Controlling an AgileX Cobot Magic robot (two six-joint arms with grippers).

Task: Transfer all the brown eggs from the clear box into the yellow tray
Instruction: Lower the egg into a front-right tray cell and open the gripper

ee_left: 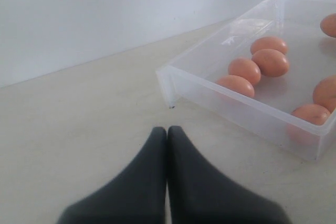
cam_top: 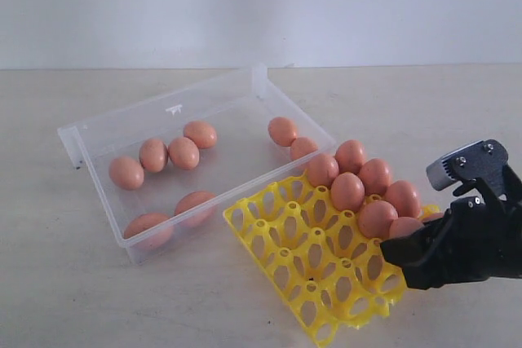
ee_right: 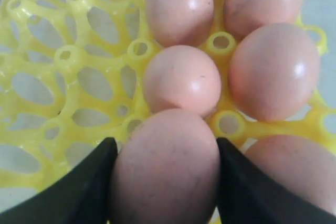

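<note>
Closest in, exterior view: right gripper [cam_top: 404, 242], black, low over the near right end of the yellow tray [cam_top: 294, 238], clamped on a brown egg [cam_top: 405, 226]. Counting brown eggs [cam_top: 183, 153]: eight loose in the clear box [cam_top: 236, 169], four clustered at the left, two against the near wall, two by the right corner. Seven showing plainly in the tray's right-hand cups, held one included, plus a sliver of an eighth beside the gripper. Tray just beside the box's near wall on the pale surface [cam_top: 98, 299].

Left wrist view: left gripper [ee_left: 167, 132] pressed together, over the surface, near the box's corner. Seven eggs in sight inside the box.

Right wrist view: black fingers [ee_right: 89, 187] tight on both sides of the held egg; seated or hovering, cannot tell. Five more eggs in cups around it, six in all.
</note>
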